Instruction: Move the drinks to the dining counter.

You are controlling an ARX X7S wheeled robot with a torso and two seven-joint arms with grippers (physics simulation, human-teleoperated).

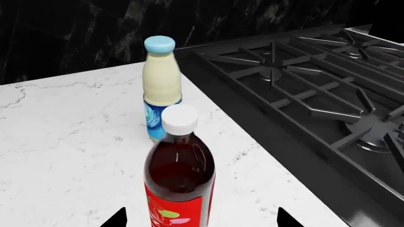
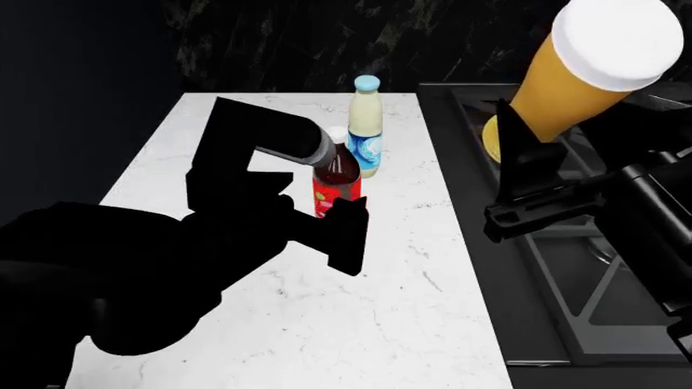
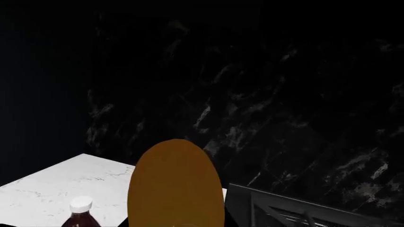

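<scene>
Right tool (image 2: 517,166) clamped on beer glass (image 2: 578,77) full of amber beer with foam, lifted above stove (image 2: 562,267); left tool (image 1: 200,220) apart just short of cola bottle (image 1: 180,175) standing on white table (image 2: 357,324), milk bottle (image 1: 162,82) just behind, both capped.

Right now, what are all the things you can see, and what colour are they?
Cola bottle: one, dark with red label and white cap, on the white counter, ahead of the left gripper's fingers.
Cream bottle: one, cream with blue label and cap, on the counter behind the cola bottle.
Beer glass: one, amber with white foam, held up over the stove.
Counter: one, white marble with grey veins.
Stove: one, black grates, beside the counter.
Wall: black marble, behind.
Left gripper: one, black, open just short of the cola bottle.
Right gripper: one, black, holding the beer glass.
</scene>
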